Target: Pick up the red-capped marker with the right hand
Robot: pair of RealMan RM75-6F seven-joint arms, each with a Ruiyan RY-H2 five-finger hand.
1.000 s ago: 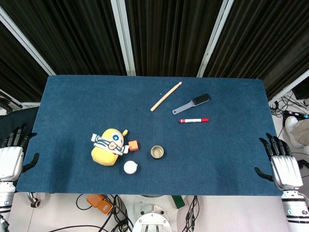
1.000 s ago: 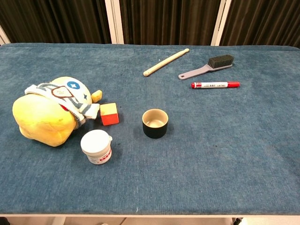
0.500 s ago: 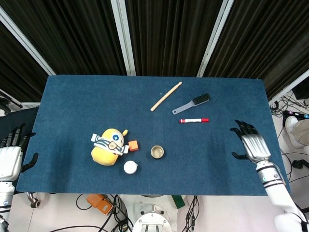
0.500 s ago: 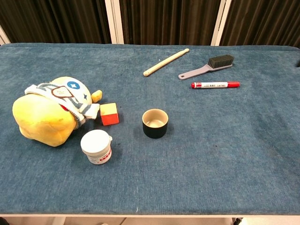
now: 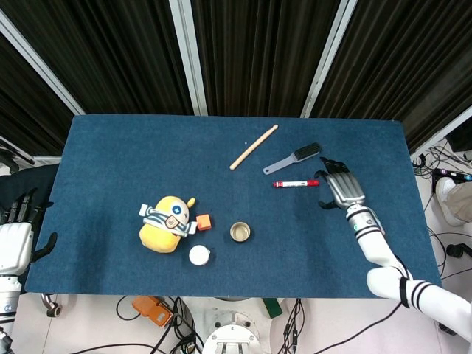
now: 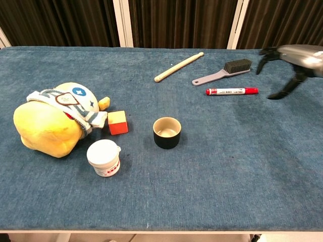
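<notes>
The red-capped marker (image 5: 296,183) (image 6: 231,91) lies flat on the blue table, its red cap pointing right. My right hand (image 5: 342,188) (image 6: 295,60) hovers just right of the cap, fingers spread, holding nothing and not touching the marker. My left hand (image 5: 15,240) hangs open off the table's left edge, seen only in the head view.
A grey brush (image 5: 293,158) (image 6: 222,71) lies just behind the marker, a wooden stick (image 5: 253,147) (image 6: 178,66) further left. A small cup (image 5: 240,231) (image 6: 167,132), orange cube (image 5: 203,222), white jar (image 5: 199,255) and yellow plush toy (image 5: 168,223) sit at the front left.
My right hand has swept in from the table's right edge, leftward and back, and now sits beside the marker's cap. It has entered the chest view. The left hand stayed put.
</notes>
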